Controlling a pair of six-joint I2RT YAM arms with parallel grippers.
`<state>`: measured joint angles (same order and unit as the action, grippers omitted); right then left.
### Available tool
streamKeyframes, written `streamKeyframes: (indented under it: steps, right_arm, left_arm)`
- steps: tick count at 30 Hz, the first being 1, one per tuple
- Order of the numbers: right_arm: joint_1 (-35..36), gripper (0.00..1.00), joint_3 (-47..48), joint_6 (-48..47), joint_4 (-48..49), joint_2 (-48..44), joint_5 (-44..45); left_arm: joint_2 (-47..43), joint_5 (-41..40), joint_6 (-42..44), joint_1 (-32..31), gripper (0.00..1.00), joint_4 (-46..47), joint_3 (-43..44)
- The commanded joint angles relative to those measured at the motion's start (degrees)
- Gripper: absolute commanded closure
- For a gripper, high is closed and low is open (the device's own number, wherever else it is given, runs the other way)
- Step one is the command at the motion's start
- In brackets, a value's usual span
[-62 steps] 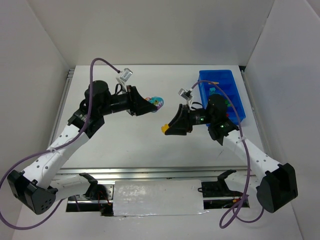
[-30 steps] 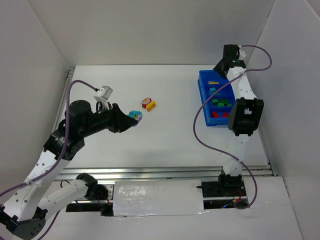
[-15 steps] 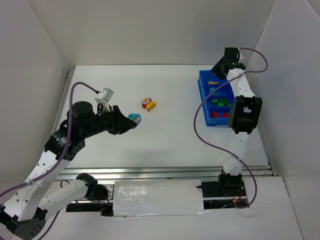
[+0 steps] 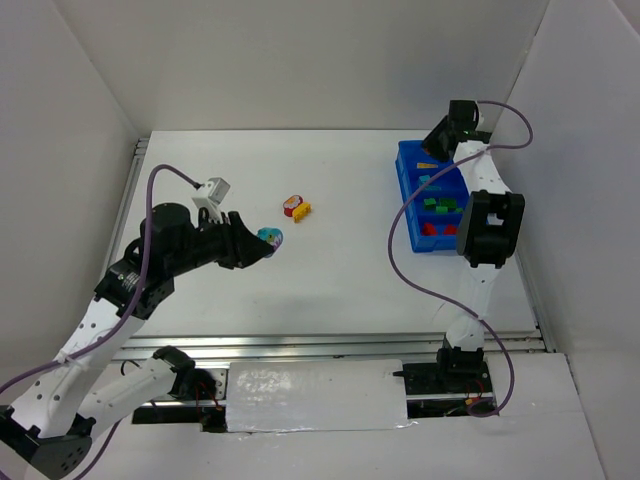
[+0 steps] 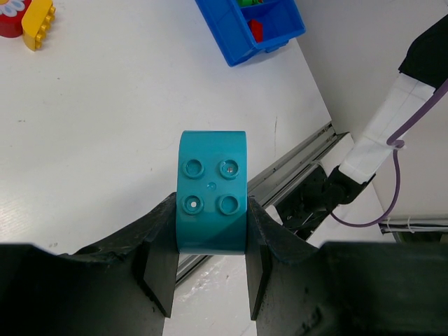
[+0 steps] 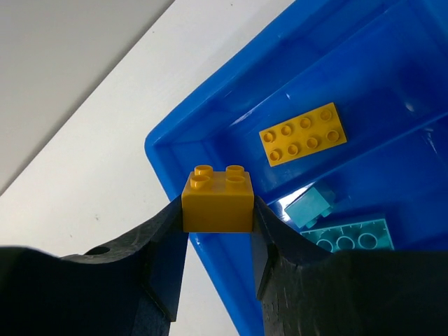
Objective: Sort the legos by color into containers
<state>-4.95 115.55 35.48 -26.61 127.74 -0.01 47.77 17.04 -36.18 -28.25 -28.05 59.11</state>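
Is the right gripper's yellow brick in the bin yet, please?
Not yet: the yellow brick is clamped in the right gripper over the bin edge.

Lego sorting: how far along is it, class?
Done: sorted bricks lie in the blue bin. In hand: the right gripper holds a yellow brick at the bin's far end; the left gripper holds a teal brick. Left: a red piece and a yellow piece on the table.
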Motion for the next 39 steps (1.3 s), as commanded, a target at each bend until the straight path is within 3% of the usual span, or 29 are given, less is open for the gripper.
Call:
streamKeyframes:
  steps: [1,12,16,20,22,25,26,27,28,29,37,39]
  right_arm:
    - [-0.9,0.98,0.0,-0.3,2.7,-1.9,-1.7]
    - [-1.1,0.95,0.5,-0.2,1.7,-1.1,-2.3]
    - [-1.3,0.82,0.2,-0.2,1.2,-0.6,-3.1]
    - [-1.3,0.8,0.3,0.6,1.1,0.0,-3.5]
    - [-1.3,0.71,0.6,1.0,1.4,0.2,-3.5]
    - [-1.3,0.43,3.3,0.7,-0.8,1.6,-3.4]
    - [-1.3,0.27,4.6,0.6,-2.0,2.2,-3.4]
    - [-1.3,0.22,4.9,0.6,-2.3,2.2,-3.6]
    - [-1.3,0.06,5.1,0.5,-2.5,2.2,-3.8]
    - [-1.3,0.0,5.1,0.4,-2.6,2.0,-3.8]
    - [-1.3,0.0,10.6,0.8,-8.1,-4.2,-6.7]
    - [-1.1,0.0,12.2,0.4,-11.8,-6.5,-16.3]
  left_arm:
    - [-0.4,-0.3,0.2,0.4,1.0,3.3,-0.3]
    - [-0.5,-0.6,-0.2,0.4,1.0,3.4,-0.4]
    - [-1.0,-0.7,-0.5,0.4,1.0,3.1,-0.4]
    - [-1.8,-0.8,-0.8,0.3,1.0,3.1,-0.8]
    - [-1.8,-0.7,-0.6,0.4,1.0,2.2,-0.4]
    - [-2.2,-0.9,-0.5,0.4,1.0,1.6,-0.1]
    - [-2.3,-1.0,-0.5,0.4,1.0,1.4,-0.2]
    - [-2.5,-1.1,-0.6,0.4,1.0,1.4,-0.2]
    - [-2.6,-1.2,-0.6,0.3,1.0,1.4,-0.3]
    - [-2.7,-1.2,-0.6,0.3,1.0,1.4,-0.2]
    - [0.2,2.2,-0.3,0.4,1.0,3.6,1.4]
    - [1.8,4.3,0.2,0.3,1.0,4.8,2.1]
